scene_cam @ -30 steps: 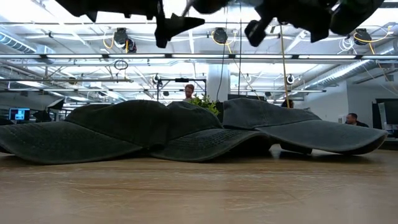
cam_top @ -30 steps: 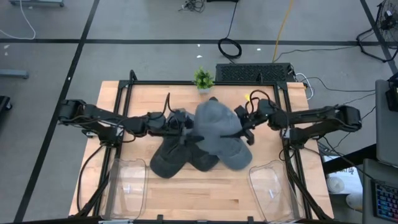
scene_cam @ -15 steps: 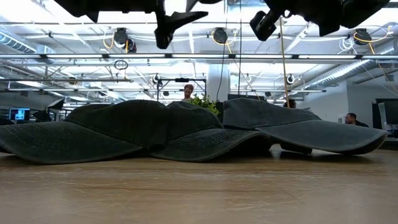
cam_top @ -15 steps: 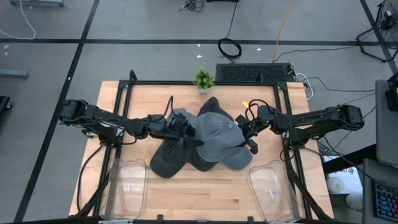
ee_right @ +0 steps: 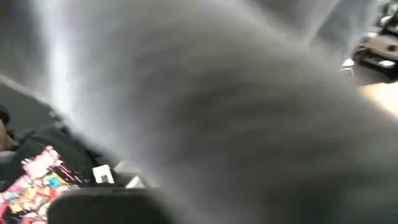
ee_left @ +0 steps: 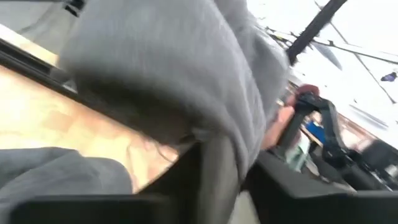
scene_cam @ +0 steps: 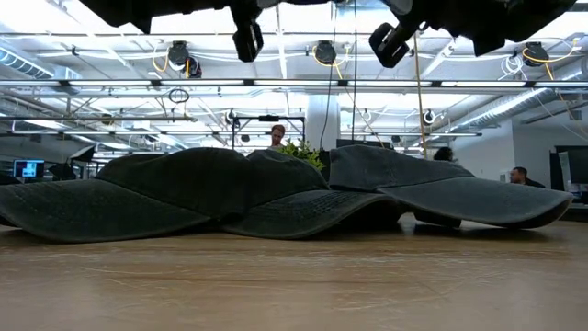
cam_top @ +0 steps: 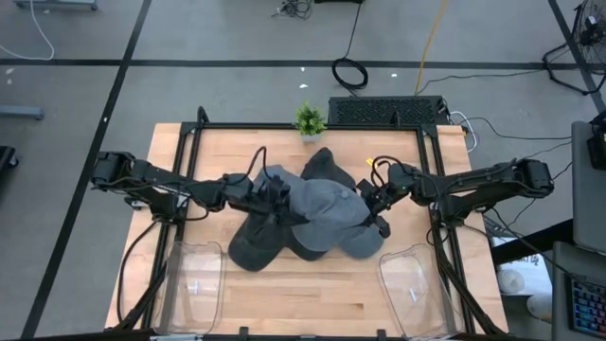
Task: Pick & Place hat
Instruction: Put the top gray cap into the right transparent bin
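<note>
The table (cam_top: 237,284) carries a heap of dark caps at its middle. One grey hat (cam_top: 327,201) hangs above them, stretched between the arms, likely to lift it clear. The right gripper (cam_top: 372,206) is clamped on its brim; the left gripper (cam_top: 281,201) pinches its opposite edge

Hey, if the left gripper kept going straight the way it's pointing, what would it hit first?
Most likely the light grey hat, lifted between both arms: the left gripper points right, already at its edge. Beyond it is the right gripper.
</note>
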Robot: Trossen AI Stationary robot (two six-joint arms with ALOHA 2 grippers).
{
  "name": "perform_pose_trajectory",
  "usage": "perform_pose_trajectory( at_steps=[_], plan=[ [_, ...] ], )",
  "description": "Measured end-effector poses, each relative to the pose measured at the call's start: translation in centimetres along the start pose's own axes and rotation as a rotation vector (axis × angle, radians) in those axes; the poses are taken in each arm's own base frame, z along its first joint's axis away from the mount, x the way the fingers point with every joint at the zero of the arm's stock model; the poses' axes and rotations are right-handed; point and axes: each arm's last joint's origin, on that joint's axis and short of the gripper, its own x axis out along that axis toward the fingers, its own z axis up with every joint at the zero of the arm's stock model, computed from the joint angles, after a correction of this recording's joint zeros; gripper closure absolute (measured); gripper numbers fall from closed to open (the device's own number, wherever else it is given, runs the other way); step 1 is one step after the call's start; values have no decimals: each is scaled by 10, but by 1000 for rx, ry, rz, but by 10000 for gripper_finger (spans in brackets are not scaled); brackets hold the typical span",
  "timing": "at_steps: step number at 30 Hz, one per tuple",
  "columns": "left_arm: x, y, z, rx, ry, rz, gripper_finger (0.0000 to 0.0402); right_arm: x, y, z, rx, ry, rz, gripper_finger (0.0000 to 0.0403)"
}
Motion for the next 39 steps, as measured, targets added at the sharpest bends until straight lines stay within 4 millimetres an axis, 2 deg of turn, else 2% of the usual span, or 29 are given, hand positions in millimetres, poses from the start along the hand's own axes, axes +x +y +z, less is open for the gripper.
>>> perform_pose_trajectory(
  at_steps=[2, 3, 10, 14, 17, 23, 28, 31, 39],
  plan=[
    [0, -1, 0, 22, 9, -31, 377, 0, -1, 0, -21, -9, -24, 368],
    [0, -2, 1, 28, 4, -42, 384, 0, -1, 0, -34, -14, -39, 356],
    [-10, -12, 10, 46, 1, -51, 393, -3, -6, -2, -24, 14, -79, 236],
    [-28, -26, 19, 70, 5, 13, 393, -8, -9, -3, 19, 49, -110, 178],
    [-48, -42, 23, 87, 5, 119, 393, -15, -9, -5, 58, 85, -142, 154],
    [-95, -84, 9, 39, 31, 312, 394, -29, -1, -6, 62, 89, -156, 141],
    [-126, -116, -21, -49, 158, 323, 394, -41, 5, -10, 32, 31, -198, 149],
    [-141, -131, -39, -65, 210, 340, 394, -48, 7, -15, 13, -11, -226, 151],
    [-166, -170, -88, 75, 313, 251, 394, -57, 8, -30, 7, -91, -219, 151]
  ],
)
